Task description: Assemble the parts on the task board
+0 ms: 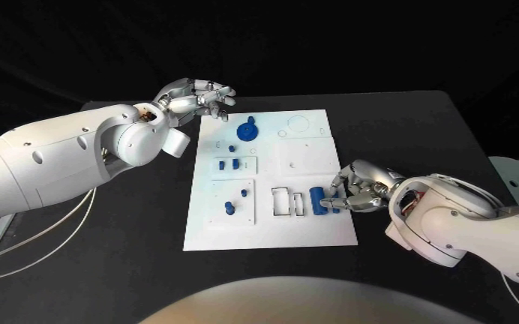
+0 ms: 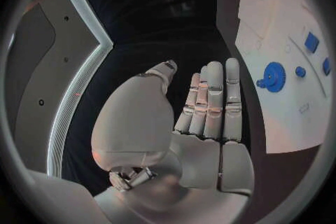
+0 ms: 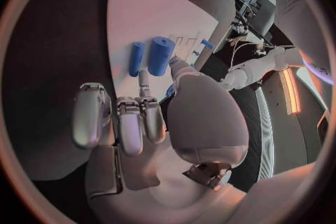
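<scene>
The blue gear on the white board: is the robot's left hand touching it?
Apart. The left wrist view shows the left hand over the black table, with dark table and white board between it and the blue gear.

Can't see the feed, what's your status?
Left hand open, off the board's far corner. Right hand near blue cylinder at board's edge, contact or grip unclear. Nothing in the way.

- A black table (image 1: 421,129) fills the lower scene, its top matte and dark.
- Beyond the table's far edge, the background (image 1: 325,24) is black, with no wall or window discernible.
- Light falls from above onto the table's middle.
</scene>
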You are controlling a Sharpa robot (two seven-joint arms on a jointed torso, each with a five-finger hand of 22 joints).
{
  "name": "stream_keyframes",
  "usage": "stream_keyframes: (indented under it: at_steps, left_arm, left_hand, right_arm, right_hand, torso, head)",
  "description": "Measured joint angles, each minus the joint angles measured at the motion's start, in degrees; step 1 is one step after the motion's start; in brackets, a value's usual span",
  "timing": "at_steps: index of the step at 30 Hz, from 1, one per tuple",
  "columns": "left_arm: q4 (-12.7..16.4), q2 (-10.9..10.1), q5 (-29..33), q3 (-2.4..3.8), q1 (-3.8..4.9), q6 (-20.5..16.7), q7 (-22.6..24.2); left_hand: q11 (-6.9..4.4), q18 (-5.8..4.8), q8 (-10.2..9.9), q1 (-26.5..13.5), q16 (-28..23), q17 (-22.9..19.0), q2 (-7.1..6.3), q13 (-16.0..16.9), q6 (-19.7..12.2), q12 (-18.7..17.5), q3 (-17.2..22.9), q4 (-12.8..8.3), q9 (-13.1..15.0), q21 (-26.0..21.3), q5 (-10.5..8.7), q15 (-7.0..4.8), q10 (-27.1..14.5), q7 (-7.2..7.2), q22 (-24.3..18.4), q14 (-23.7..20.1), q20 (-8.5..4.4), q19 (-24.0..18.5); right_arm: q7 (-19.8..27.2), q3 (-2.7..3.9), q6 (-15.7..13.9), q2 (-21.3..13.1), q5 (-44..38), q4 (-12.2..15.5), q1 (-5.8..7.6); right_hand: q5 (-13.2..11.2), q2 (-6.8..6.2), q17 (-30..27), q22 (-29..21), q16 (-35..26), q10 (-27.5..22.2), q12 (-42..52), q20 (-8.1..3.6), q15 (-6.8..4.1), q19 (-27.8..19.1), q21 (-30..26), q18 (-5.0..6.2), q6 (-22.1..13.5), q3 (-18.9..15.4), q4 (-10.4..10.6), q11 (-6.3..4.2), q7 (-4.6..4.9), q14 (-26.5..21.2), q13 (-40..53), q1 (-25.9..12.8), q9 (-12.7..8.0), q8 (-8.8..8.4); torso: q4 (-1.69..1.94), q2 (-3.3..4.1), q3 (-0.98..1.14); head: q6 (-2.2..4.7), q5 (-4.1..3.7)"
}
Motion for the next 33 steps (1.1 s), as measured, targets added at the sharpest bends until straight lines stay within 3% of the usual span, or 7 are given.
stream_keyframes:
  at_steps: [18,25,30,33]
  left_arm:
    - [0.0,-0.1,0.0,-0.03,0.0,0.4,-0.5]
    - [0.0,-0.1,-0.1,-0.04,0.0,0.6,-0.9]
    - [0.0,-0.2,-0.1,-0.04,0.0,0.8,-1.1]
    - [0.1,-0.2,-0.1,-0.05,0.0,0.9,-1.3]
  left_hand:
    - [0.0,0.0,0.0,0.0,0.0,0.0,0.0,0.1,0.0,0.0,-0.2,0.2,0.0,-0.2,0.0,0.0,0.0,0.0,0.0,0.0,0.0,0.0]
    - [-0.02,0.0,0.0,0.0,0.0,0.0,0.0,0.1,0.0,0.0,-0.2,0.2,0.0,-0.2,0.0,0.0,0.0,0.0,0.0,0.0,0.0,0.0]
    - [-0.21,-0.01,0.0,0.0,0.0,0.0,0.0,0.1,0.0,0.0,-0.2,0.2,0.0,-0.2,0.0,0.2,-0.2,0.0,0.0,-0.2,0.0,0.0]
    - [-0.21,0.0,0.0,0.0,0.0,0.0,0.0,0.1,0.0,0.0,-0.2,0.2,0.0,-0.2,0.0,0.2,-0.2,0.0,0.0,-0.2,0.0,0.0]
  right_arm:
    - [-1.4,0.0,0.0,2.9,-3.1,-1.2,-1.01]
    - [-2.2,0.11,0.1,4.3,-3.7,-2.1,-1.68]
    - [-2.9,0.27,0.3,4.9,-4.2,-2.5,-1.85]
    - [-3.3,0.34,0.3,5.1,-4.6,-2.6,-1.9]
  right_hand:
    - [0.0,0.02,0.0,0.0,0.0,0.0,0.0,0.0,0.0,0.0,0.0,0.0,0.4,-0.3,0.0,0.0,-0.38,0.0,0.0,0.0,0.1,0.0]
    - [0.0,0.68,0.0,0.0,0.0,0.0,0.0,0.0,0.0,0.0,0.0,0.0,0.8,-0.9,0.1,0.0,-0.37,0.0,0.0,-0.7,0.5,0.44]
    - [0.5,0.68,0.0,0.0,0.0,0.0,0.0,0.0,-0.41,0.0,0.2,0.0,1.6,-1.0,-0.1,-0.42,-0.79,0.0,0.0,-0.7,0.8,0.92]
    - [1.4,1.54,0.0,0.0,0.0,-0.1,0.0,-0.23,-0.46,0.2,0.6,-0.87,2.6,-0.9,-0.2,-0.75,-1.11,0.0,0.0,0.2,0.8,0.92]
  torso:
    - [0.0,-0.02,0.02]
    - [0.01,-0.02,0.02]
    - [-0.01,-0.03,0.01]
    - [-0.02,-0.03,-0.03]
  head:
    - [-0.19,0.28]
    - [-0.3,0.3]
    - [-0.42,0.31]
    - [-0.43,0.27]
